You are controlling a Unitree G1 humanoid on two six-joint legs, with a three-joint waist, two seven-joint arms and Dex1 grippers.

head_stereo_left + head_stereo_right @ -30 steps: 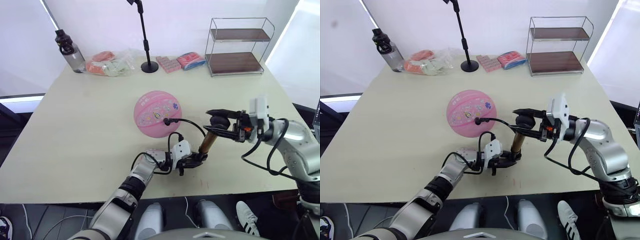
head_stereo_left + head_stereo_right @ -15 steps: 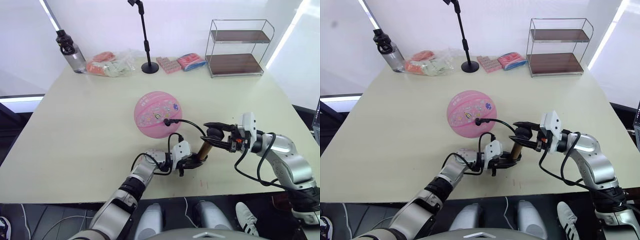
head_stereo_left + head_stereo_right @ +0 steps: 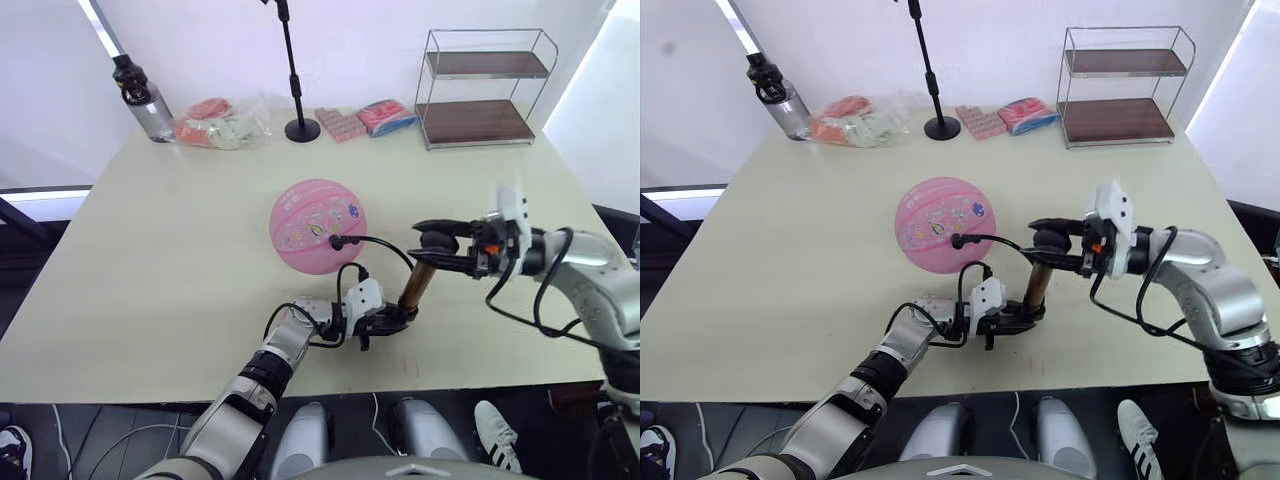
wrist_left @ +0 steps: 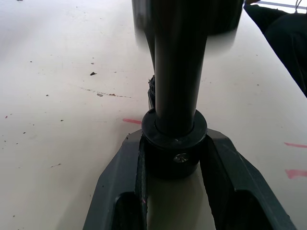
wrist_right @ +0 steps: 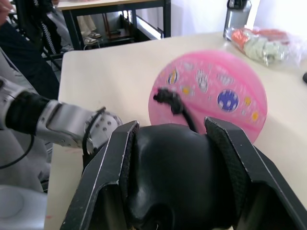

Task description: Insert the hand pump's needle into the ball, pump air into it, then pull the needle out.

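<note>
Hand pump [image 3: 414, 286], tilted upright near the table's [image 3: 150, 260] near edge, base clamped by left gripper [image 3: 392, 319], black handle pinched by right gripper [image 3: 432, 246]; hose plugged into pink stickered ball [image 3: 318, 226] just left; no legible writing.

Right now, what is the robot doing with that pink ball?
It is pumping the ball up. The left pincer clamps the bottom end of the pump against the table. The right pincer grips the black handle at the top. The thin hose runs from the pump to the ball, where its tip is plugged in.
</note>
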